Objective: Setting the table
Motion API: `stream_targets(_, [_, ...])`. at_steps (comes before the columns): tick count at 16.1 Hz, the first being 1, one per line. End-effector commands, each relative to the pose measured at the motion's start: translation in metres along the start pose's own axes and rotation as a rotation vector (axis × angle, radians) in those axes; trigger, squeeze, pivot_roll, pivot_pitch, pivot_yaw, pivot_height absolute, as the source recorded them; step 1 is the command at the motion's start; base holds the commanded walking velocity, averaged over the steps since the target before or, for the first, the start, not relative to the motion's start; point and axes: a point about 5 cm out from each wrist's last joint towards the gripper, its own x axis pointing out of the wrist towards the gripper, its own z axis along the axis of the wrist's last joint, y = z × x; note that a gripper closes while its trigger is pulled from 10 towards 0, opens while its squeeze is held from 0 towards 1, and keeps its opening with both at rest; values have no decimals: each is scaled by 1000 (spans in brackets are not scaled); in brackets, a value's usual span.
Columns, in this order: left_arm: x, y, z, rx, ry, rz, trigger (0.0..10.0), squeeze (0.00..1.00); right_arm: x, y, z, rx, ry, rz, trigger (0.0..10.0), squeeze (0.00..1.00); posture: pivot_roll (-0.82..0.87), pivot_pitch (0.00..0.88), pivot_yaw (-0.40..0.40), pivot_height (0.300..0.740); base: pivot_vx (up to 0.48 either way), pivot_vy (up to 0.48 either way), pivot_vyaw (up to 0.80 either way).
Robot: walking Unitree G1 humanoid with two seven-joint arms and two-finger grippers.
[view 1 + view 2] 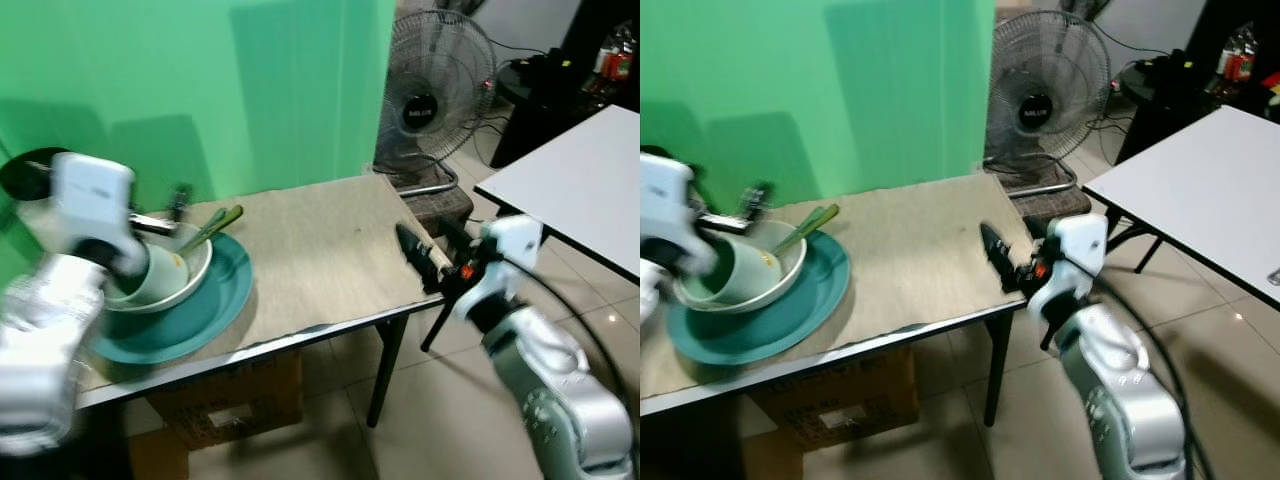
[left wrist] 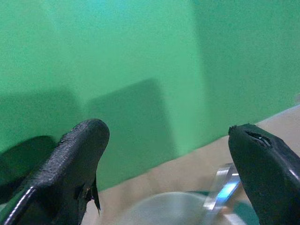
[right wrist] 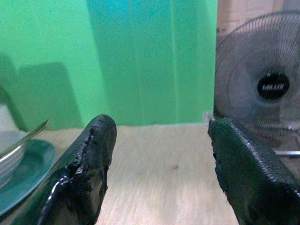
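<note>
While everything sits stacked on the plate [image 1: 215,300] at the table's [image 1: 320,250] left end, the setting looks barely begun: cup [image 1: 150,272] in bowl [image 1: 190,262], spoon [image 1: 210,230] leaning there. The left gripper [image 1: 165,215] hovers over them, jaws spread; the right gripper [image 1: 430,250] (jaws spread, empty) waits at the right edge.

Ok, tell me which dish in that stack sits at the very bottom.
The teal plate: widest and flattest, lying directly on the table, with the pale bowl and green cup on it.
</note>
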Motion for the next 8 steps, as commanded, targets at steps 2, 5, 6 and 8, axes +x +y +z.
stream_targets(2, [-9,34,1,23,5,-110,10000,0,4,0,4,9,-4,84,10000,0,-6,0,-3,740,0,0,0])
stream_targets(5, [-27,66,-14,173,161,-274,10000,0,5,11,4,-41,36,283,10000,0,2,5,-18,740,0,0,0])
stream_targets(6, [-28,69,-16,190,184,-289,10000,0,6,12,3,-50,42,303,10000,0,3,5,-22,740,0,0,0])
stream_targets(8, [-32,86,-32,187,282,-374,10000,0,1,27,-1,-70,127,571,10000,0,-7,5,-22,740,0,0,0])
